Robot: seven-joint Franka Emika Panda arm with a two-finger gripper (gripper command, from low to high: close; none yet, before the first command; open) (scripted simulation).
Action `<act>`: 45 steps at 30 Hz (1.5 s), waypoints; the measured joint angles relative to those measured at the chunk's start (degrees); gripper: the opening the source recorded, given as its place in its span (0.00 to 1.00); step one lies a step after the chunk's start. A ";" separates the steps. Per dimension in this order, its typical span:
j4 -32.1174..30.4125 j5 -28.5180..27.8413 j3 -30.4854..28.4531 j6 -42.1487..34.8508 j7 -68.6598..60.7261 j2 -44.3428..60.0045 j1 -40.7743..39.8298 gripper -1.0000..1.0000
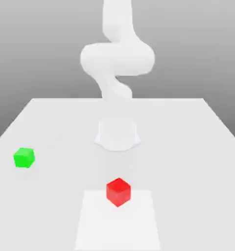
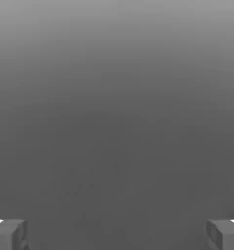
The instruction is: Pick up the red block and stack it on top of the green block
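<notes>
The red block [image 1: 118,191] sits on the white table near its front edge, about the middle of the exterior view. Well apart from it, the green block [image 1: 24,157] rests at the exterior view's left, a little farther back. In the hand view my gripper [image 2: 117,234] is open: its two grey fingertips [image 2: 9,234] stand far apart with nothing between them, against a plain grey background.
The white arm [image 1: 117,59] rises and curls at the back middle of the table [image 1: 188,147], its base [image 1: 117,135] behind the red block. A slightly lighter rectangle [image 1: 117,225] marks the table surface under and in front of the red block.
</notes>
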 joint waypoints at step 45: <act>-30.93 -4.77 -12.06 24.32 -30.41 34.43 -7.58 0.00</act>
